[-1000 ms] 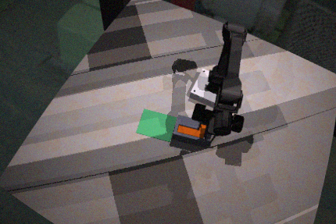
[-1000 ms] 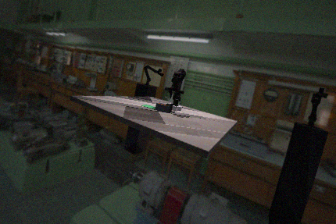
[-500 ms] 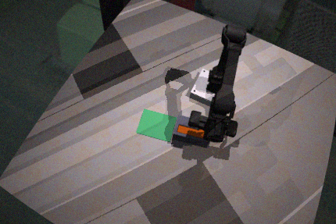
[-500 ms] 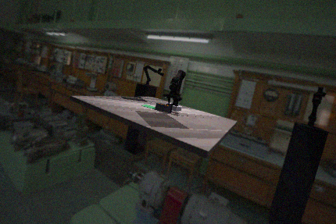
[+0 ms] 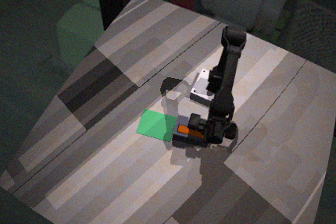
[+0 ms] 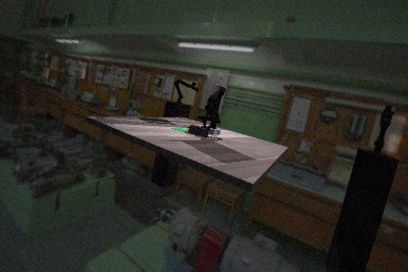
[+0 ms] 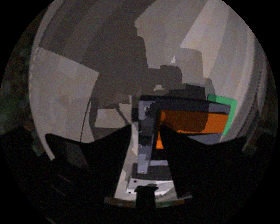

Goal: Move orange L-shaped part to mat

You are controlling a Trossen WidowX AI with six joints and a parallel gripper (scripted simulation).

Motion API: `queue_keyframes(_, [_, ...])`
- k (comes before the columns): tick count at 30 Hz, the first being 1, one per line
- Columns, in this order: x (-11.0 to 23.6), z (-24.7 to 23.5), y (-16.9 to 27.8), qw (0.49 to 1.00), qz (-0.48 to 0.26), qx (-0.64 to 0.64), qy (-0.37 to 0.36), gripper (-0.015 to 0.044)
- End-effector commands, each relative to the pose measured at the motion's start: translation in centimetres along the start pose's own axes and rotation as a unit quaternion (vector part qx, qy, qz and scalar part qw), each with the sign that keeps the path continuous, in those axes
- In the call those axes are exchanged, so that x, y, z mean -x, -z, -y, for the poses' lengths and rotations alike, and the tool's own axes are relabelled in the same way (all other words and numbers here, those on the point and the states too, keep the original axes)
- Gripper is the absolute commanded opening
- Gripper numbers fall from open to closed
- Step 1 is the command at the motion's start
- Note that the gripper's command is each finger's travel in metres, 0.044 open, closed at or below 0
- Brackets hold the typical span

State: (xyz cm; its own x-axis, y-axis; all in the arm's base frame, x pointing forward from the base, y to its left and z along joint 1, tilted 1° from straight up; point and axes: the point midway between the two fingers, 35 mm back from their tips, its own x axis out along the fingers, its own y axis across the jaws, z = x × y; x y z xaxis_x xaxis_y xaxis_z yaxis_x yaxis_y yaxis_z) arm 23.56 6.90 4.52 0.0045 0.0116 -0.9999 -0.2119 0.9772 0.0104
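Directly below the end effector (image 5: 194, 124), the orange L-shaped part (image 5: 189, 131) is seen lying in the pocket of the grey tray (image 5: 179, 136), which rests on the striped surface (image 5: 117, 174). The fingers are held partly together, with a moderate gap between them, and nothing is gripped. From the wrist view, the part (image 7: 190, 122) is found just ahead of and slightly to the right of the fingertips, and the green mat (image 7: 226, 108) appears beyond it, on the tray's far side from the end effector. In the top view the mat (image 5: 155, 124) is shown touching or just beside the tray; which of the two cannot be told. Whether the fingertips already touch the part cannot be told either.

The part is judged to be rigid and light, a hard block that pivots rather than bends when one end is pressed. Its smooth faces are likely to be slippery, so a shallow pinch could slip. Since its sides are enclosed by the pocket, no hold is offered yet; a grip is best taken across the narrow raised end once it has been tipped up.
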Motion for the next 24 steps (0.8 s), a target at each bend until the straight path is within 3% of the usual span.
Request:
queue_keyframes(1, [-0.8,0.1,0.2,1.0,-0.003,0.001,0.003,0.018])
queue_keyframes(24, [-2.3,0.1,0.3,1.0,-0.004,0.001,0.003,0.018])
